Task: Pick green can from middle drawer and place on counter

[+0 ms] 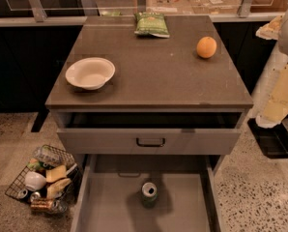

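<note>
Wire basket: on the floor at far left, heaped with clutter, well apart from the job.
Bowl: white, on the left part of the worktop.
Middle drawer: pulled out wide under the upper drawer front, its grey floor open from above.
Green can: inside the middle drawer, upright on the floor, about midway between the side walls and touching neither. Its silver top faces up, so the long axis is vertical.
Chip bag: at the back edge of the worktop.
Orange: back right of the worktop, apart from the bag.
Tool: we take the pale part at the far right edge for it. It hangs outside the cabinet, beyond the drawer's right wall, and it is fully open.
Key relation: the can lies left of the tool and lower down. We judge the reach must cross the right wall, come in front of the upper drawer front, then close on the can from its sides.
</note>
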{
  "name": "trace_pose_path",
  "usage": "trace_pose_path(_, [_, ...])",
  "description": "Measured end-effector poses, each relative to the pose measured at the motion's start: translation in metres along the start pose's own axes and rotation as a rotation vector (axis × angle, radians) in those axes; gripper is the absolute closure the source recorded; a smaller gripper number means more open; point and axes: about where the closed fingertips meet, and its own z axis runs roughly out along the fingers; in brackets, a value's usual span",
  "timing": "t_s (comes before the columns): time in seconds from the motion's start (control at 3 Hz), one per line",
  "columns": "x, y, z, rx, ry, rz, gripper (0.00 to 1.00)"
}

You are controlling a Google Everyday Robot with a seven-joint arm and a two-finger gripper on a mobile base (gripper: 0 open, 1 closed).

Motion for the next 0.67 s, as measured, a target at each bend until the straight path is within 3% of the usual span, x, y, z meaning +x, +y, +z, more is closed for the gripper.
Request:
trace_pose_path(0.33, [0.031,0.002,0.016,-0.007,-0.06,0.038,0.0])
trace_pose_path(0.67, [0.077,0.016,0.041,0.034,-0.199,0.097,0.0])
